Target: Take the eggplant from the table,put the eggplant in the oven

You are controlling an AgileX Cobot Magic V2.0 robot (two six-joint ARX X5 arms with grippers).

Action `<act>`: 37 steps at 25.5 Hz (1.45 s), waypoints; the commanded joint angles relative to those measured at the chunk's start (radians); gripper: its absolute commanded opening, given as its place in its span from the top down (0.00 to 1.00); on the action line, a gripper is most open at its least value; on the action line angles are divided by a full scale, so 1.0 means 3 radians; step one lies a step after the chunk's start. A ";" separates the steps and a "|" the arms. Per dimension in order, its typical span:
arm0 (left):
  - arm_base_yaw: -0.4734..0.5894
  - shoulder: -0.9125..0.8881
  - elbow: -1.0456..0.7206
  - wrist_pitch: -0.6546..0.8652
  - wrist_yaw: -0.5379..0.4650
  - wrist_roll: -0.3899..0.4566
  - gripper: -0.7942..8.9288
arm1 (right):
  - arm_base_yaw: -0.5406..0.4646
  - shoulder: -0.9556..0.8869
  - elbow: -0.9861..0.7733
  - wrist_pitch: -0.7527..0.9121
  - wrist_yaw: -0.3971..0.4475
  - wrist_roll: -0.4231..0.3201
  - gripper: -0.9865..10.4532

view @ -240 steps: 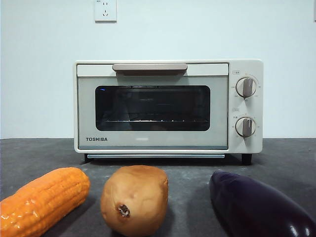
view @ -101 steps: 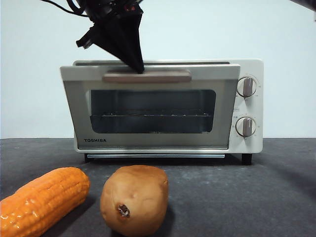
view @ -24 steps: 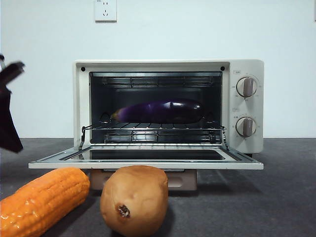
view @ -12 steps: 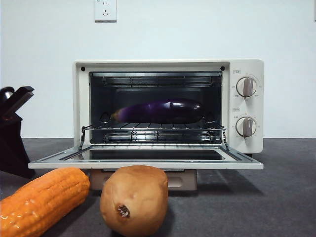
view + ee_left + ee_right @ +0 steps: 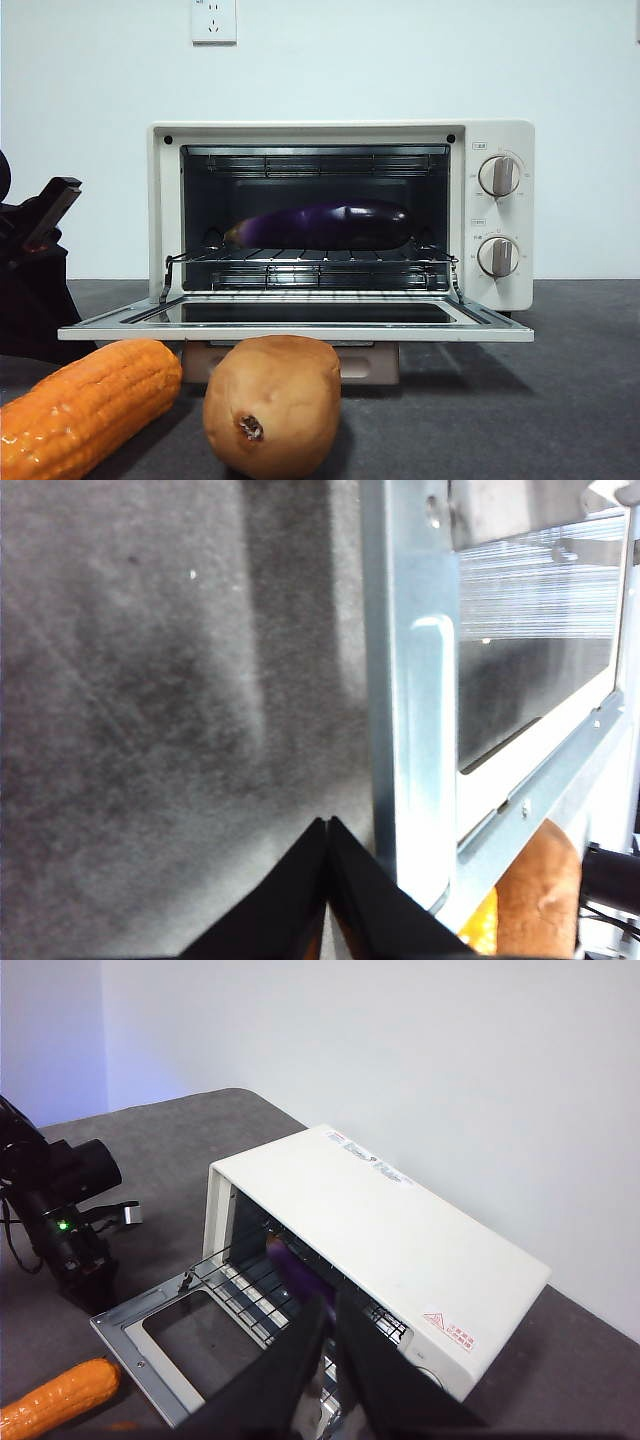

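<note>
We find the eggplant (image 5: 322, 224) lying lengthwise on the wire rack (image 5: 310, 262) inside the oven (image 5: 498, 215), clear of both grippers. The oven door (image 5: 295, 323) is fully down and level. On the desk (image 5: 560, 390) in front of the door we note a corn cob (image 5: 85, 405) and a potato (image 5: 272, 405), just beside each other.

The left gripper (image 5: 328, 825) sits low over the desk beside the door's corner, jaws pressed together and holding nothing; in the front view it shows as a dark mass at the left edge. The right gripper (image 5: 330, 1310) hangs high above the oven, jaws nearly together with a thin gap, holding nothing.
</note>
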 commanded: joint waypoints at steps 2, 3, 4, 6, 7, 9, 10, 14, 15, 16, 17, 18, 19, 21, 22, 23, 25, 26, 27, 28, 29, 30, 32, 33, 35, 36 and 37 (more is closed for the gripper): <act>-0.0009 0.0067 0.0013 0.0019 0.0465 0.0010 0.91 | 0.0045 0.0023 0.0074 -0.0067 -0.0001 0.0111 0.91; -0.0005 0.0067 0.0014 0.0024 0.0610 0.0015 0.91 | 0.0045 0.0023 0.0074 -0.0088 -0.0003 0.0127 0.91; -0.0005 0.0067 0.0020 0.0028 0.0732 0.0017 0.91 | 0.0045 0.0023 0.0074 -0.0113 -0.0004 0.0137 0.91; -0.0005 0.0067 0.0037 0.0047 0.0961 0.0015 0.91 | 0.0045 0.0024 0.0072 -0.0144 -0.0005 0.0159 0.91; -0.0005 0.0067 0.0047 0.0078 0.1072 0.0014 0.91 | 0.0046 0.0024 0.0072 -0.0145 -0.0010 0.0165 0.91; -0.0001 0.0067 0.0089 0.0112 0.1227 0.0003 0.91 | 0.0046 0.0025 0.0072 -0.0144 -0.0010 0.0201 0.91; 0.0006 0.0066 0.0123 0.0112 0.1265 0.0001 0.91 | 0.0046 0.0027 0.0072 -0.0144 -0.0010 0.0215 0.91; 0.0074 0.0066 0.0365 0.0112 0.1270 -0.0083 0.91 | 0.0046 0.0027 0.0072 -0.0150 -0.0011 0.0254 0.91; 0.0099 0.0066 0.0449 0.0117 0.1270 -0.0113 0.91 | 0.0046 0.0027 0.0072 -0.0164 -0.0011 0.0272 0.91; 0.0125 0.0066 0.0540 0.0127 0.1259 -0.0160 0.91 | 0.0046 0.0027 0.0072 -0.0182 -0.0011 0.0292 0.91; 0.0145 0.0066 0.0624 0.0141 0.1236 -0.0198 0.91 | 0.0046 0.0027 0.0072 -0.0205 -0.0010 0.0317 0.91; 0.0168 0.0066 0.0724 0.0179 0.1207 -0.0262 0.91 | 0.0046 0.0027 0.0072 -0.0233 -0.0010 0.0334 0.91; 0.0188 0.0066 0.0824 0.0210 0.1151 -0.0312 0.91 | 0.0046 0.0027 0.0072 -0.0262 -0.0010 0.0365 0.91; 0.0211 0.0066 0.1026 0.0215 0.0955 -0.0393 0.91 | 0.0046 0.0027 0.0072 -0.0305 -0.0009 0.0415 0.91; 0.0216 0.0066 0.1133 0.0214 0.0835 -0.0446 0.91 | 0.0046 0.0027 0.0071 -0.0324 -0.0009 0.0432 0.91; 0.0216 0.0066 0.1217 0.0215 0.0740 -0.0477 0.91 | 0.0045 0.0027 0.0070 -0.0334 -0.0010 0.0448 0.91; 0.0215 0.0066 0.1399 0.0191 0.0594 -0.0544 0.91 | 0.0045 0.0028 0.0062 -0.0348 -0.0009 0.0491 0.91; 0.0215 0.0066 0.1466 0.0175 0.0566 -0.0547 0.91 | 0.0045 0.0031 0.0056 -0.0351 -0.0009 0.0502 0.91; 0.0209 0.0062 0.1531 0.0167 0.0540 -0.0548 0.91 | 0.0045 0.0031 0.0045 -0.0351 -0.0009 0.0511 0.91; 0.0200 0.0050 0.1586 0.0156 0.0518 -0.0562 0.91 | 0.0045 0.0032 0.0031 -0.0352 -0.0008 0.0511 0.91; 0.0184 0.0033 0.1619 0.0150 0.0483 -0.0571 0.91 | 0.0043 0.0036 0.0013 -0.0352 -0.0006 0.0512 0.91; 0.0164 -0.0005 0.1640 0.0146 0.0423 -0.0582 0.91 | 0.0042 0.0042 -0.0010 -0.0346 -0.0003 0.0512 0.91; 0.0134 -0.0114 0.1644 0.0134 0.0211 -0.0582 0.91 | 0.0041 0.0076 -0.0053 -0.0346 0.0025 0.0542 0.91; 0.0118 -0.0189 0.1644 0.0093 0.0076 -0.0567 0.91 | 0.0039 0.0094 -0.0074 -0.0347 0.0061 0.0572 0.91; 0.0080 -0.0365 0.1644 0.0005 -0.0136 -0.0505 0.91 | 0.0038 0.0131 -0.0111 -0.0352 0.0130 0.0591 0.91; 0.0053 -0.0465 0.1644 -0.0048 -0.0197 -0.0483 0.91 | 0.0038 0.0156 -0.0131 -0.0354 0.0178 0.0593 0.91; 0.0025 -0.0575 0.1644 -0.0108 -0.0248 -0.0448 0.91 | 0.0033 0.0186 -0.0153 -0.0352 0.0244 0.0601 0.91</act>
